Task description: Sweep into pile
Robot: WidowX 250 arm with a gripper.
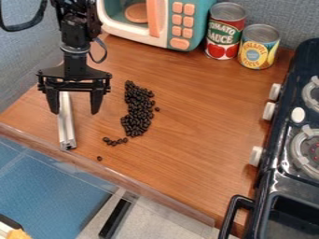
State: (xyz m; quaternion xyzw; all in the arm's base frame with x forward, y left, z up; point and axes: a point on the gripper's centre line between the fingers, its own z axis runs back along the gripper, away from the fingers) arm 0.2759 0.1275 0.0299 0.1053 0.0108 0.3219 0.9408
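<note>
Countertop (193,144) of reddish-brown wood grain spans most of the scene, seen at a slant from above. Along its right side sits a glossy black toy stove (283,128) with pale knobs. At the back stands a teal, white and peach toy microwave (200,21), and to its right are 2 food cans: a red, white and green tomato can (225,35) and a yellow and blue pineapple can (258,49). At upper left, a black two-finger gripper (74,111) hangs down with its fingers spread wide apart, clamped on nothing. A slim silver bar (66,126) with a squared end lies beneath it, nearer the left-hand finger in the view; whether they touch, I cannot tell. Just right of the gripper, near the middle of the counter, small glossy black beans (138,116) form a long, uneven patch. A short trail of beans (115,141) lies at its lower left, with 1 loose bean (99,158) nearer the front edge and 1 more (157,109) just right of the patch. The step in hand seems to be taking up the bar as a sweeper; next, the gripper should line up, close on it, then push the strays inward.
</note>
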